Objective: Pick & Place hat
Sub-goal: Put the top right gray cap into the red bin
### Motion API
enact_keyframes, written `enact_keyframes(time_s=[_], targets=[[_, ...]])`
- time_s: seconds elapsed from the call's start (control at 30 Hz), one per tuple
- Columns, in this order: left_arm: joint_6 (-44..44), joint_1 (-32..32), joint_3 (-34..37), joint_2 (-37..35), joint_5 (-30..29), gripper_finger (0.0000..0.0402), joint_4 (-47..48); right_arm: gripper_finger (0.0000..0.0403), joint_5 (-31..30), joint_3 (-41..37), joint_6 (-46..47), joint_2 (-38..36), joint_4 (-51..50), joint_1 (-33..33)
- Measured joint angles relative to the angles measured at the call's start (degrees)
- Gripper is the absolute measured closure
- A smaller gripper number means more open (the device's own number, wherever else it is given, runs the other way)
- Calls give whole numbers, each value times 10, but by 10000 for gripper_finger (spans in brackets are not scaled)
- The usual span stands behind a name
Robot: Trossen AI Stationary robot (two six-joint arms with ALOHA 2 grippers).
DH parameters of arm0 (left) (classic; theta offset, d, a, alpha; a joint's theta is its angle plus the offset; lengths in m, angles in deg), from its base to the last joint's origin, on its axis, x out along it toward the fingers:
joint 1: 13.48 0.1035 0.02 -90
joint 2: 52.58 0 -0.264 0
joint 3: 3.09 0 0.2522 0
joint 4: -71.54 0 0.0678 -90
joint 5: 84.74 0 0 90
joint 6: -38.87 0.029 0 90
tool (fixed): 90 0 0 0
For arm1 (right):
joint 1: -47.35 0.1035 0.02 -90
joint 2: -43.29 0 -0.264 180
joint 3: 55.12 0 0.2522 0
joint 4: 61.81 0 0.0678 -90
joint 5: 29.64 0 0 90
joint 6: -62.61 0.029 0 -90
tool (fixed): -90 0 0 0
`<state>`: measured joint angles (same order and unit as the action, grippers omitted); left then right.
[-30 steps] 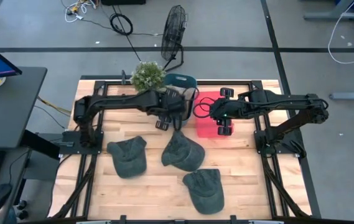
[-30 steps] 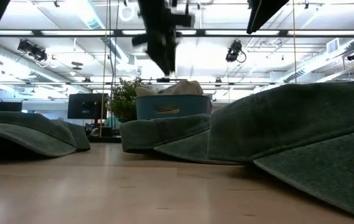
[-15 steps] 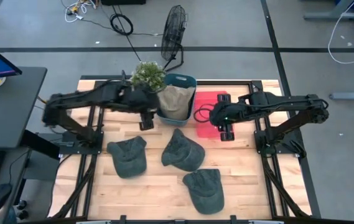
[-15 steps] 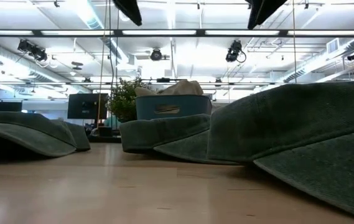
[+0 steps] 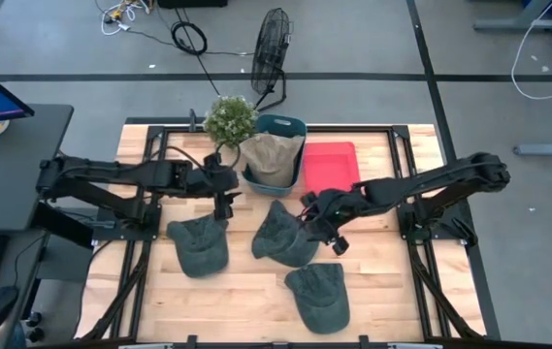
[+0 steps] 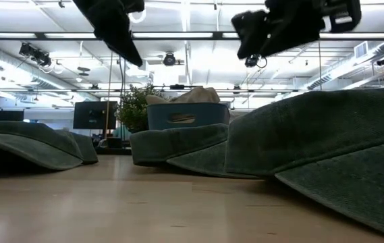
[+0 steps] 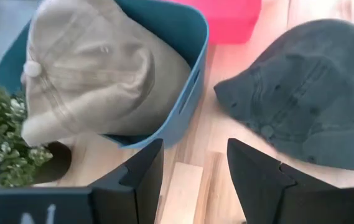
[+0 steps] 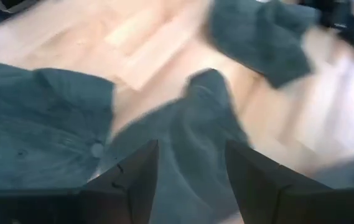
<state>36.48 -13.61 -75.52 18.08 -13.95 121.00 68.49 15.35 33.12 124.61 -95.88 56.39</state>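
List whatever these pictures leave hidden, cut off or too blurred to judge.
- Low view: the nearest green cap runs off the right edge and blocks the table behind it.
- Low view: the teal bin shows only its top; the middle green cap covers its base.
- Right wrist view: motion blur smears the caps past the right pincer.
- High view: the tan hat hides the bin's inside.

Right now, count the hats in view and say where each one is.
4. A tan hat lies in the teal bin. Three dark green hats lie on the table: left, middle, and front right. More could be hidden under the tan one.
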Motion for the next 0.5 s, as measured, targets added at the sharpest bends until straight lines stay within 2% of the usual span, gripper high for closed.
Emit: enact_keyframes(time_s=[0.13,0.33,0.5], targets=[[0,3,14,-1,0,220,-16,213,46,-7,5,47,40,-13],[5,7,13,-1,0,220,-57,213,61,8,3,135,76,-35],[3,12,13,-1,0,220,-51,213,64,18,-18,185,84,-48]])
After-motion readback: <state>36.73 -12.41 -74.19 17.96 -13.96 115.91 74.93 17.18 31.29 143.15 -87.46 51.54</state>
